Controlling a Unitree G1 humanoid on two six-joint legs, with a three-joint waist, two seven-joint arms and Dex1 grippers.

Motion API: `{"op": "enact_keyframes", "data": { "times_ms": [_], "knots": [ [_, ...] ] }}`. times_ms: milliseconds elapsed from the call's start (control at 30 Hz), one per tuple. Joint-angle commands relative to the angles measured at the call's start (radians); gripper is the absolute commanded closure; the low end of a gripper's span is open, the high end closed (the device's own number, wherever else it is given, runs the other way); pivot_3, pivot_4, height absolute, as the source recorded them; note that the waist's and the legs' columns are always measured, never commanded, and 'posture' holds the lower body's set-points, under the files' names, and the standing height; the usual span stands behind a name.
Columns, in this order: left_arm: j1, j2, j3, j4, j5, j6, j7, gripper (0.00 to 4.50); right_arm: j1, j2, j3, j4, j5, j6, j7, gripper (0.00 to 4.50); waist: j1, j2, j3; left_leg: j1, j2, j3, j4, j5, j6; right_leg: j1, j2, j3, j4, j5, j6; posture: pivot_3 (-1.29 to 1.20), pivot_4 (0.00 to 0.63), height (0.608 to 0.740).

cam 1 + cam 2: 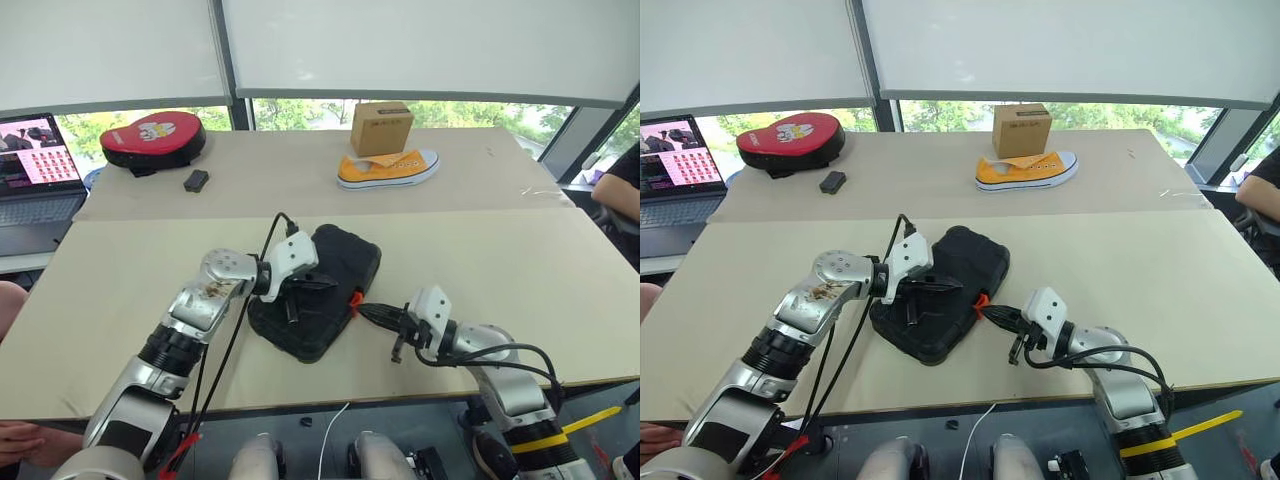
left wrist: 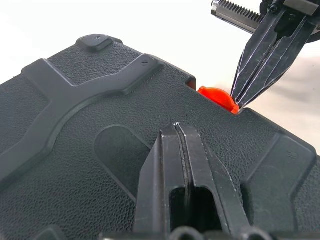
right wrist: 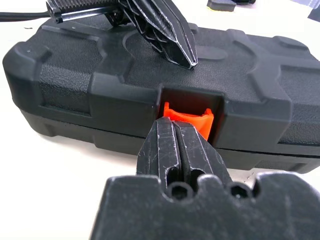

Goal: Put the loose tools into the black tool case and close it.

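- The black tool case point(image 1: 318, 290) is lying lid-down-shut on the near table point(image 1: 520, 270), with no loose tools showing outside it.
- I am bearing the left gripper point(image 2: 181, 145), fingers pinched together and empty, on the lid, judging this steadies it.
- I am setting the right gripper point(image 3: 180, 137), likewise pinched together, against the orange latch point(image 3: 187, 117) to press it home.
- I judge latching remains unconfirmed.

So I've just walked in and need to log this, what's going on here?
The black tool case lies shut on the table. The left tool, shut, presses on its lid, while the right tool, also shut, is at the orange latch on the front edge. No loose tools are in sight.
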Motion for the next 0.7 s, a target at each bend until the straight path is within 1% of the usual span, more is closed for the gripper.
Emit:
{"op": "enact_keyframes", "data": {
  "times_ms": [33,200,333,400,467,500,533,567,600,633,700],
  "knots": [
    [0.091,0.026,-0.039,0.081,0.044,0.025,-0.003,4.5,-0.03,-0.002,-0.022,-0.021,0.005,0.005,-0.023,4.46,-0.001,0.0,0.0,0.0,0.0,0.0,0.0,0.0,0.0,0.0,0.0,0.0,0.0,0.0,-0.001,0.0,0.15,0.74],
    [0.161,0.051,0.12,0.033,-0.064,-0.126,-0.048,4.5,0.053,-0.092,-0.089,-0.07,0.062,0.005,0.04,4.46,0.001,0.002,0.0,0.001,0.0,0.0,-0.006,0.0,0.0,-0.001,-0.002,0.002,0.0,-0.001,-0.001,0.0,0.15,0.74],
    [0.215,0.084,0.214,-0.002,-0.12,-0.194,-0.073,4.5,0.112,-0.142,-0.115,-0.082,0.081,0.002,0.071,4.46,-0.001,0.002,0.0,-0.001,0.001,0.0,-0.009,0.0,0.0,-0.003,-0.001,0.001,-0.001,-0.002,-0.002,0.0,0.15,0.74],
    [0.255,0.11,0.279,-0.041,-0.176,-0.2,-0.092,4.5,0.146,-0.168,-0.133,-0.09,0.09,-0.012,0.088,4.46,-0.004,0.003,0.001,-0.001,0.001,0.0,-0.01,0.0,0.0,-0.004,-0.001,0.001,-0.002,-0.002,-0.003,0.0,0.15,0.74],
    [0.337,0.168,0.372,-0.106,-0.237,-0.199,-0.118,4.5,0.191,-0.203,-0.181,-0.084,0.106,-0.057,0.115,4.46,-0.007,0.004,0.002,-0.002,0.001,0.001,-0.012,0.0,0.0,-0.006,-0.001,0.001,-0.003,-0.002,-0.003,0.0,0.15,0.74],
    [0.39,0.199,0.43,-0.134,-0.26,-0.201,-0.118,4.24,0.211,-0.216,-0.215,-0.084,0.127,-0.054,0.121,4.49,-0.009,0.005,0.003,-0.003,0.001,0.001,-0.013,0.0,0.0,-0.008,-0.001,0.001,-0.004,-0.002,-0.003,0.0,0.15,0.74],
    [0.444,0.228,0.478,-0.157,-0.273,-0.201,-0.12,3.96,0.226,-0.227,-0.243,-0.082,0.141,-0.072,0.133,4.21,-0.01,0.004,0.004,-0.004,0.0,0.002,-0.015,0.0,0.0,-0.01,-0.002,0.002,-0.004,-0.003,-0.003,0.0,0.15,0.74],
    [0.503,0.253,0.525,-0.175,-0.276,-0.215,-0.117,3.79,0.24,-0.239,-0.264,-0.078,0.149,-0.087,0.145,3.9,-0.008,0.003,0.006,-0.007,0.0,0.002,-0.016,0.0,-0.001,-0.013,-0.002,0.002,-0.004,-0.003,-0.002,0.0,0.15,0.74],
    [0.559,0.274,0.566,-0.19,-0.28,-0.219,-0.113,3.4,0.25,-0.249,-0.281,-0.075,0.153,-0.103,0.155,3.69,-0.01,0.003,0.006,-0.008,0.001,0.002,-0.016,0.0,-0.001,-0.015,-0.003,0.002,-0.004,-0.003,-0.002,0.0,0.15,0.74],
    [0.611,0.285,0.602,-0.203,-0.272,-0.238,-0.098,3.08,0.258,-0.257,-0.294,-0.071,0.154,-0.124,0.164,3.35,-0.01,0.003,0.008,-0.008,0.001,0.002,-0.017,0.0,-0.001,-0.015,-0.003,0.002,-0.004,-0.003,-0.002,0.0,0.15,0.74],
    [0.744,0.295,0.679,-0.237,-0.252,-0.221,-0.045,2.35,0.267,-0.272,-0.317,-0.063,0.159,-0.157,0.189,2.66,-0.004,0.003,0.011,-0.008,0.0,0.002,-0.017,0.0,-0.002,-0.015,-0.003,0.002,-0.005,-0.003,-0.002,0.0,0.15,0.74]
  ]
}}
